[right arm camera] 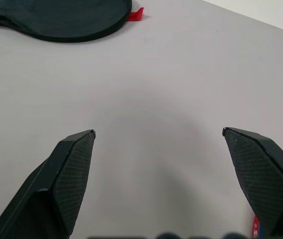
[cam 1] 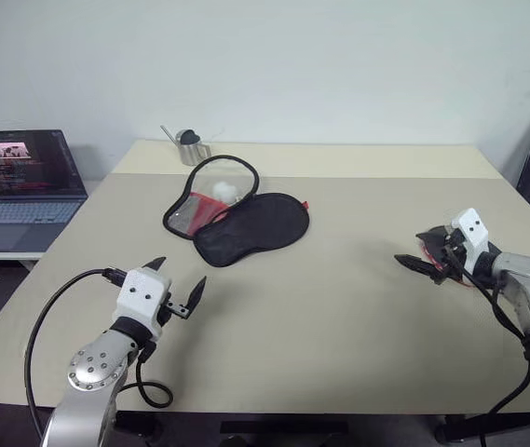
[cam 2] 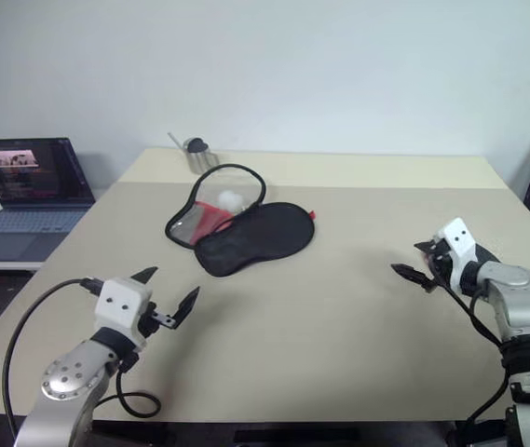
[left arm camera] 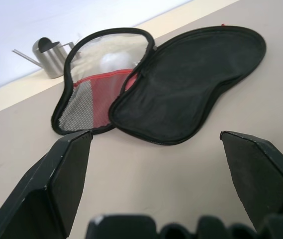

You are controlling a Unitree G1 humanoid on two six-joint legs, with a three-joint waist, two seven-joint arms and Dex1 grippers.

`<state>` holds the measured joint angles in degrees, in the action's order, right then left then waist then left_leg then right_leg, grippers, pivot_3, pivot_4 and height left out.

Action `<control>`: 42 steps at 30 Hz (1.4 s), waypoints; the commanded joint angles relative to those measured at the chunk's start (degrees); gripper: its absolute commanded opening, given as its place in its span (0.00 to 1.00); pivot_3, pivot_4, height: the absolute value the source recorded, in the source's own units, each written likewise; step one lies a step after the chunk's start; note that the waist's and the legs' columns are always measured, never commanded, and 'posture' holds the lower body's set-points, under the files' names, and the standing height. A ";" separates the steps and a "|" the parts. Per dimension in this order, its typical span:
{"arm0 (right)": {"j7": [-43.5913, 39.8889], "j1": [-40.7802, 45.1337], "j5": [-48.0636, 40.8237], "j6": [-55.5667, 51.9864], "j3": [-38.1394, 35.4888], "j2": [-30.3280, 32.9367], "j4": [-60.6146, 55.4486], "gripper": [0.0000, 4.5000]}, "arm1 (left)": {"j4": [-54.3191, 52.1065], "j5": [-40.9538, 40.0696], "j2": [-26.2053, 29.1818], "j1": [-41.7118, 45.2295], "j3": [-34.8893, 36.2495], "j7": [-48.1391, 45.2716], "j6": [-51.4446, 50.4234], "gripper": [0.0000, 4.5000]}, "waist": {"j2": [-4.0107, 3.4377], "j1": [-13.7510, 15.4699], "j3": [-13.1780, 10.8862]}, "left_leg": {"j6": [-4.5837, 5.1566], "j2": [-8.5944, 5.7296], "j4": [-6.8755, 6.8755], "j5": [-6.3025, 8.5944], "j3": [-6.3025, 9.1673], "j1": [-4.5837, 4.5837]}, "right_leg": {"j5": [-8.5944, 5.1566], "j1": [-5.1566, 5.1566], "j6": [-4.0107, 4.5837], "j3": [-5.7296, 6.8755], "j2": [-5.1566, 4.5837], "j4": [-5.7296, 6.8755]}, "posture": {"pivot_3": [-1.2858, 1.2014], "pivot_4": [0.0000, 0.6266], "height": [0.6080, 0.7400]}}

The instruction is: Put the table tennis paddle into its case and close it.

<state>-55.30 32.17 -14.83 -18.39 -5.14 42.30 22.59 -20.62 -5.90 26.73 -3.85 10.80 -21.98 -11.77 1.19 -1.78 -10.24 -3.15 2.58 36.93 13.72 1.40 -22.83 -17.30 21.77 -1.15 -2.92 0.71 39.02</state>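
Left eye view: your soft black paddle-shaped fabric case (cam 1: 246, 226) lies unzipped at eleven o'clock, only a white ball packed so far. Left gripper (cam 1: 179, 275) and right gripper (cam 1: 408, 248) are both spread and empty. The red-rimmed black table tennis paddle (cam 1: 429, 246) seemingly lies under the right one, at three o'clock.

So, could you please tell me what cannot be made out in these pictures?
- table tennis paddle: left eye view, only a red-black sliver, the rest hidden under the right gripper.
- case: its zip, left eye view, too small to see.
- laptop: left eye view, cut off by the edge; screen too small to read.
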 commanded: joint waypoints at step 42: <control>5.80 6.57 -11.20 -21.63 6.86 -15.69 -30.01 1.00 | 18.93 -14.92 4.30 19.91 4.65 -10.79 -12.98 1.00 | 0.03 0.09 -0.07 | -0.01 0.00 -0.07 0.01 0.13 -0.21 | 0.00 0.23 0.01 0.22 0.07 0.05 | 0.52 0.24 1.00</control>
<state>-49.87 38.81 -25.46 -40.85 2.40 26.46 -4.98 -1.31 -18.50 30.97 14.21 14.93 -32.42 -22.80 1.21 -1.69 -10.31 -3.16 2.59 36.87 13.72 1.54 -23.05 -17.29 22.01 -1.15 -2.70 0.79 39.07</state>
